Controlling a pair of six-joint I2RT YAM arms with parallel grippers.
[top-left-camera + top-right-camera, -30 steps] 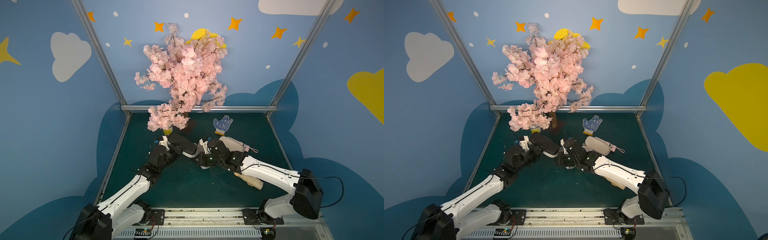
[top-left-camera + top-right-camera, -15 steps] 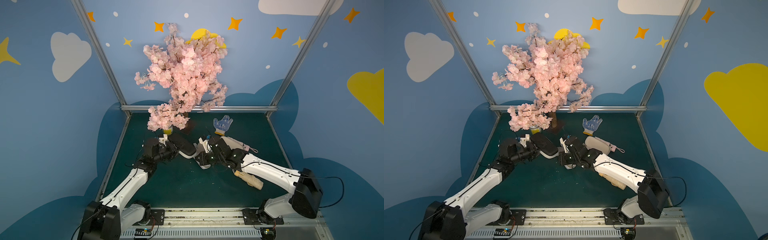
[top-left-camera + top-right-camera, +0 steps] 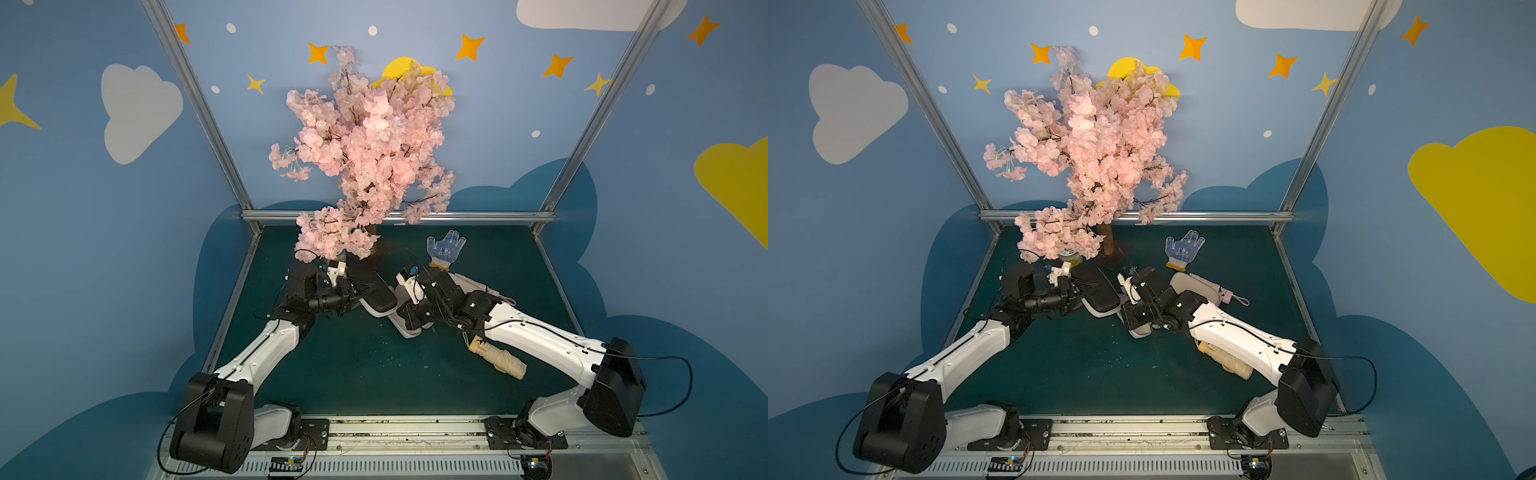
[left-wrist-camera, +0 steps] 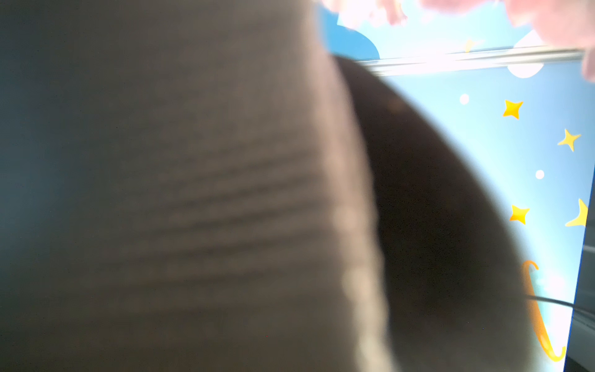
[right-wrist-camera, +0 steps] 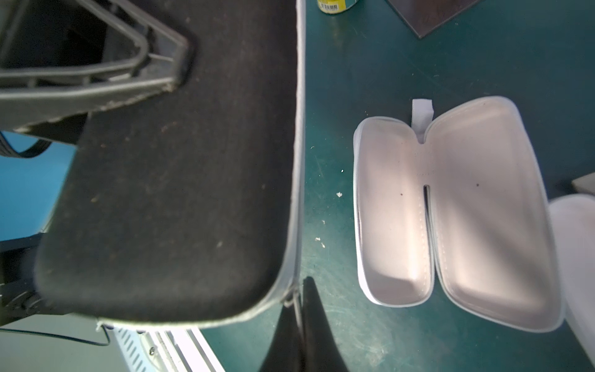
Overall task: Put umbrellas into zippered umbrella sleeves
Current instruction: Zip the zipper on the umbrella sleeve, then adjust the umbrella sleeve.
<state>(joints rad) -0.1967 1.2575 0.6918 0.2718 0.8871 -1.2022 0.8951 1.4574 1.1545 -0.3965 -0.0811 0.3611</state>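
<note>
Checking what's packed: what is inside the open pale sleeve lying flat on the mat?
Both halves of the open pale sleeve show only bare lining, no umbrella. In both top views the right arm covers most of it.

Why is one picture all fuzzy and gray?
Left wrist view: something sits right against the lens, so it blurs; only the wall stars look crisp. Right wrist view: the black case is soft up close, the open pale case sharp. Both top views: clear, evenly lit.
</note>
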